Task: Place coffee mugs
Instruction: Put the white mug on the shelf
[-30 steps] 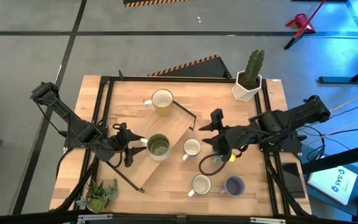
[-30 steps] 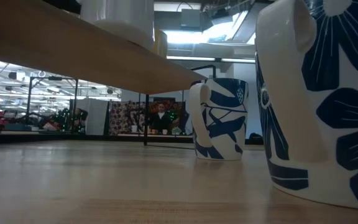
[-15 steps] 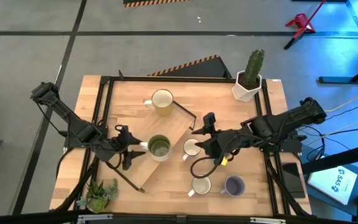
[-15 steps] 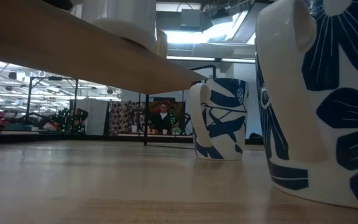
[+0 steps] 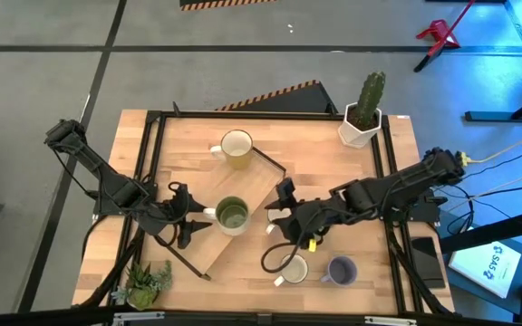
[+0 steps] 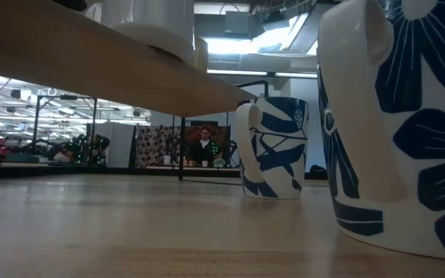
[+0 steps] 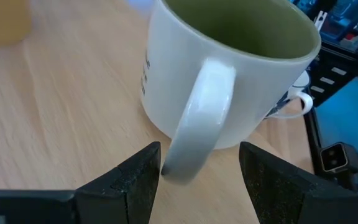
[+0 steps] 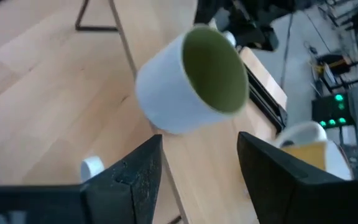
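My right gripper (image 5: 282, 215) has shifted a little left and down over the last second and now hangs, fingers spread and empty, over the small white mug (image 5: 280, 217) beside the raised board (image 5: 243, 220), so that mug looks like my next pick. My left gripper (image 5: 188, 220) hasn't moved: fingers open either side of the handle of the olive-lined mug (image 5: 231, 215) on the board, not clamped. Two more mugs (image 5: 293, 269) wait near the front edge.

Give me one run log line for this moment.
left gripper: open, fingers either side of green-lined mug handle | right gripper: open, empty, over small white mug | board: two mugs
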You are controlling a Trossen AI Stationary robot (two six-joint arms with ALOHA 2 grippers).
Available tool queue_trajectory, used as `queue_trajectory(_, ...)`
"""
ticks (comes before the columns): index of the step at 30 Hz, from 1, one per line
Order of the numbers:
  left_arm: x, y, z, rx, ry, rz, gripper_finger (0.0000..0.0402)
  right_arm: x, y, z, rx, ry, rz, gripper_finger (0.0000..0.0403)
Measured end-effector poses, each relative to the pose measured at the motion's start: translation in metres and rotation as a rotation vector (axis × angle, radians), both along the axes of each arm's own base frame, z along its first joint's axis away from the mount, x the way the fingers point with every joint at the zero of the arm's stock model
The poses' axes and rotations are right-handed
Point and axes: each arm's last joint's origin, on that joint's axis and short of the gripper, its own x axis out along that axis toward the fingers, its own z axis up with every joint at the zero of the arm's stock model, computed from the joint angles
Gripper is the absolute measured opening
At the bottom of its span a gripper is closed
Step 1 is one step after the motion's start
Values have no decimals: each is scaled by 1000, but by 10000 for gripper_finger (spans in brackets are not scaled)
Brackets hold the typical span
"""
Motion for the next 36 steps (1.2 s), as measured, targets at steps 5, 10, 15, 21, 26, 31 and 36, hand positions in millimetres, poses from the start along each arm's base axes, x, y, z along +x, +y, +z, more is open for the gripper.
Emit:
queue_trajectory(5,0,-1,0,-17,5,-12,212,9,-5,-9,-6,30,27,193)
queue_trajectory(10,1,-2,5,-53,-32,-23,212,23,-1,-15,-33,-16,102,193)
queue_trajectory(15,-2,1,10,-75,-62,-25,212,39,8,-23,-23,-71,185,193)
queue_trajectory(21,-4,2,11,-66,-69,-16,212,50,7,-38,-55,-50,189,193)
queue_trajectory(26,-4,2,11,-69,-62,-17,212,59,1,-42,-49,-69,172,193)
queue_trajectory(31,-4,3,12,-81,-72,-19,212,64,-4,-50,-40,-47,182,193)
queue_trajectory(36,-4,2,14,-102,-86,-15,212,68,-12,-54,-46,-29,162,193)
